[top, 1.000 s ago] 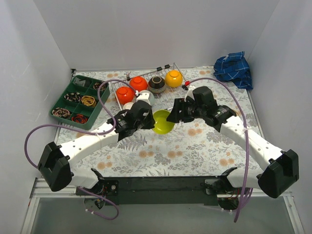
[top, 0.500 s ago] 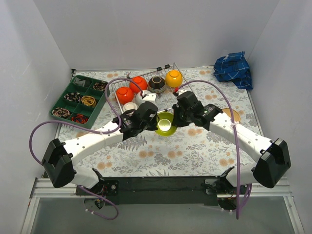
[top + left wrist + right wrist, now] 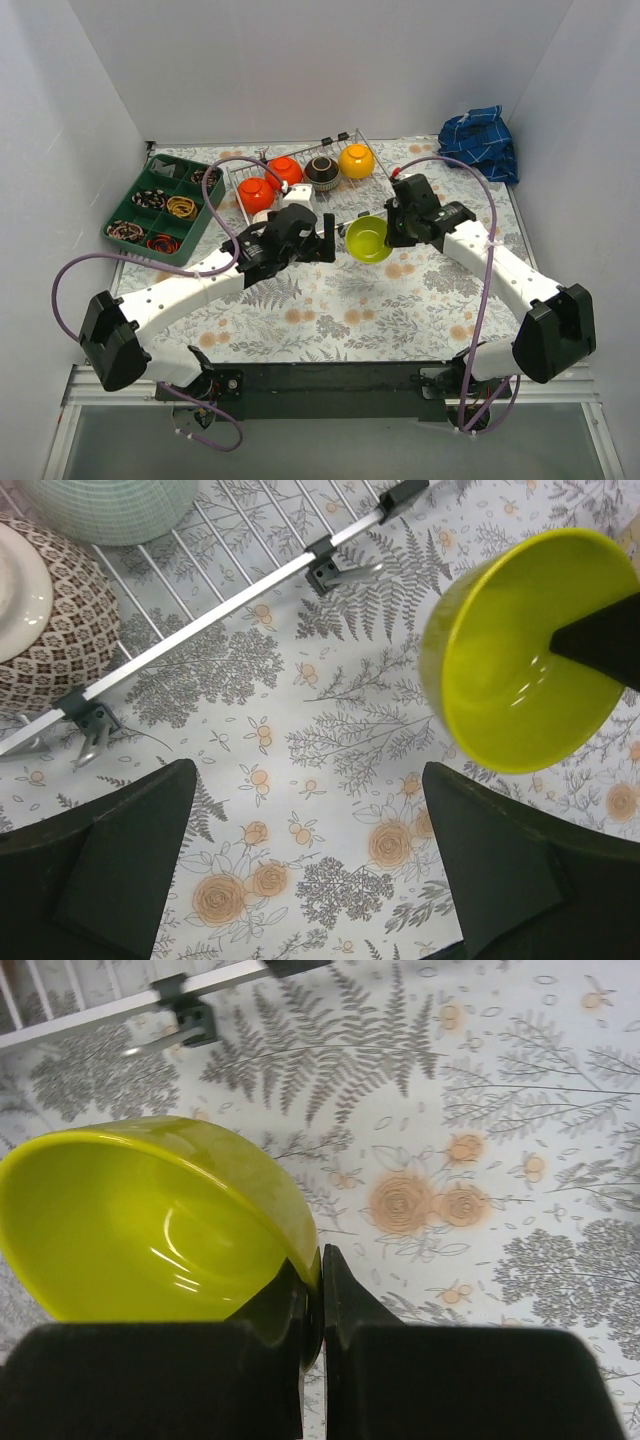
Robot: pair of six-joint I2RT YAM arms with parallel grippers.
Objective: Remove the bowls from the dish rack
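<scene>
Two-arm workcell seen from above, with both wrist views.

The table [image 3: 330, 300] is covered in a floral-print cloth and enclosed by plain white walls. The left arm [image 3: 190, 290] and right arm [image 3: 500, 265] reach inward from the near edge, each trailing a purple cable [image 3: 215, 190]. The left arm's cable loops over the left end of the dish rack [image 3: 345, 135].

The rack is a silver wire basket at the far centre. It holds two orange bowls [image 3: 257, 193], a dark patterned bowl [image 3: 321, 171], a yellow bowl [image 3: 356, 160] and a pale bowl [image 3: 297, 196]. The left arm's wrist partly covers the pale bowl. A green compartment tray [image 3: 160, 205] of small coiled items lies to the rack's left. A crumpled blue cloth [image 3: 480, 142] sits in the far right corner.

The yellow-green bowl [image 3: 368, 238] is outside the rack, over the cloth just in front of the rack's near right corner. It is roughly upright, with its opening facing up.

The right gripper [image 3: 320, 1260] is clamped on this bowl's rim, one finger inside and one outside. The left gripper [image 3: 310, 870] stands beside the bowl with its jaws spread wide and nothing between them.

The rack's near rail carries small black clips [image 3: 322, 560]. No writing is legible.
</scene>
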